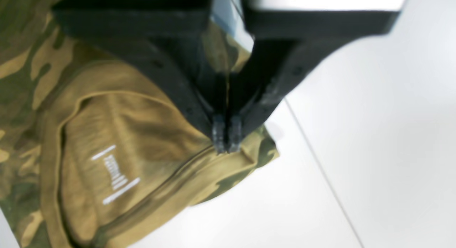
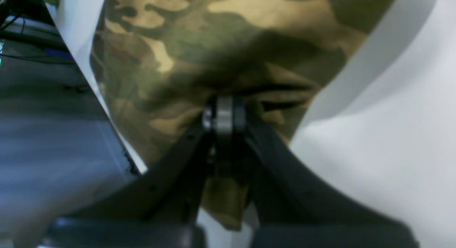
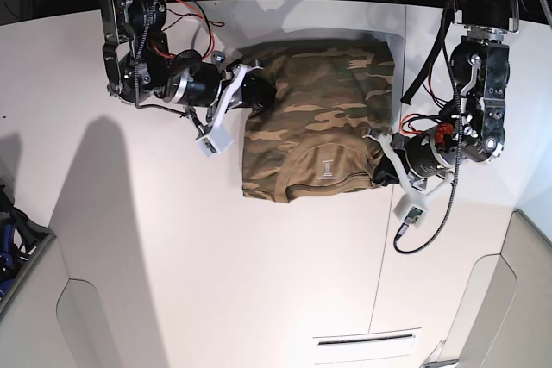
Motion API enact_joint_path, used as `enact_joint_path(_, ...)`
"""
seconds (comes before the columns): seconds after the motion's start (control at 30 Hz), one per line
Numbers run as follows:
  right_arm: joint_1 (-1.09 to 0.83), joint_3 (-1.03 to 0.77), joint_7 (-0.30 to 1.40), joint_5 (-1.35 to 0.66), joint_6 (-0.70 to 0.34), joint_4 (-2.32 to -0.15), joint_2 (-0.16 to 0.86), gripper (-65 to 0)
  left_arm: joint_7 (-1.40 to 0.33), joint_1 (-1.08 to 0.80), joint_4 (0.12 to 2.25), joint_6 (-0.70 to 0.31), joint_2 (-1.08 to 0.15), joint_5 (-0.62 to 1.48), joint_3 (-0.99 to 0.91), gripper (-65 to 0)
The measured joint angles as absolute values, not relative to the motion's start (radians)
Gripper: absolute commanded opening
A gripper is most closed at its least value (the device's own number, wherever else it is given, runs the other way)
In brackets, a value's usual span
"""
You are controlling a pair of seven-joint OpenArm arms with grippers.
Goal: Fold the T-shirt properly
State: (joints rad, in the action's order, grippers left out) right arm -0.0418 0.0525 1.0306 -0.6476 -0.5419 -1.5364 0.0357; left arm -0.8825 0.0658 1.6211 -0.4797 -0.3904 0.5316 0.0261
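Only the base view shows the whole T-shirt (image 3: pixel 315 122): folded into a rough rectangle on the white surface (image 3: pixel 216 282), collar and white label (image 3: pixel 330 168) facing up near its front edge. The left wrist view shows the left gripper (image 1: pixel 226 139), jaws together, pinching the collar edge. The blurred right wrist view seems to show the right gripper (image 2: pixel 224 116) clamped on a camouflage fold.
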Motion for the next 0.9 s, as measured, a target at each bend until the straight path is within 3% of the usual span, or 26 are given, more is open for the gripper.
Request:
enact_joint_path(0.43, -0.042, -0.213, 1.093, -0.64, -0.566, -1.637, 0.04, -65.0, -1.11, 0.036, 1.645, -0.592, -0.39, 0.807, -0.302, -65.0)
enact_joint_path(0.7, -0.054, -0.336, 1.169, -0.783, -0.573, -1.657, 0.181, -65.0, -1.122, -0.181, 1.696, -0.633, -0.416, 0.866, -0.43, -65.0)
enact_joint_path(0.9, -0.17, -0.377, 1.174, -0.875, -0.577, -1.66, 0.276, -65.0, -1.126, -0.4, 1.827, -0.635, -0.415, 0.892, -0.564, -65.0)
